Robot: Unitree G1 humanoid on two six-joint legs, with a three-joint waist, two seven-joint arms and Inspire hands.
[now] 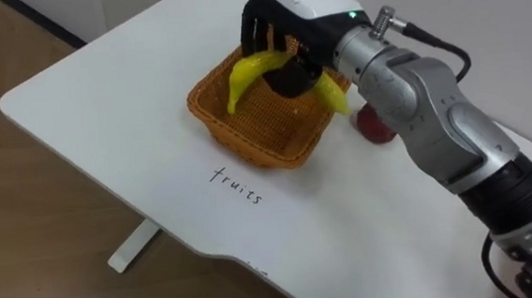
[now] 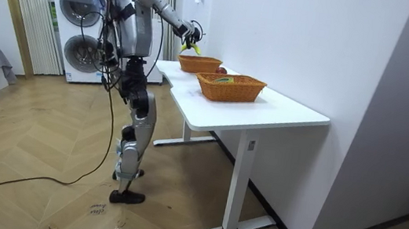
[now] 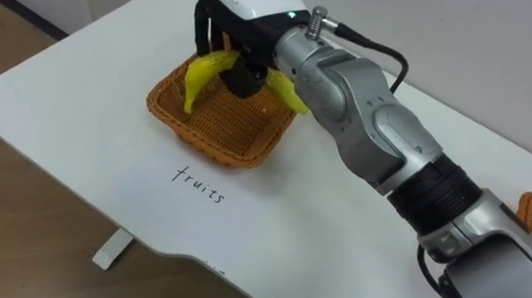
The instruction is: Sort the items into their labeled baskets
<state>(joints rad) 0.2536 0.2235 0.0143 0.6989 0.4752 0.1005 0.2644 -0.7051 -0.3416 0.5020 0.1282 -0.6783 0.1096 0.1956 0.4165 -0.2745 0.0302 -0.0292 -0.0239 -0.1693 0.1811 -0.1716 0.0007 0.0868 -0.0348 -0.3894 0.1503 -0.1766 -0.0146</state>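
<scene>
**Banana over the fruit basket, not yet let go**

Left of the fruit basket [image 1: 237, 132] the table [image 1: 103, 104] is bare out to its rounded edge, with a handwritten label [image 1: 238, 186] in front. The right hand [image 1: 298, 6] has its fingers curled round the banana [image 1: 251, 70], which hangs over the basket's mouth; we judge this drop nearly done. A red fruit [image 1: 374, 127] lies just beside the basket, under the forearm, unsorted. The second basket [image 2: 227, 92] stands further right, contents unclear. The wall is close behind, so pulling back toward the front edge looks freest.
</scene>
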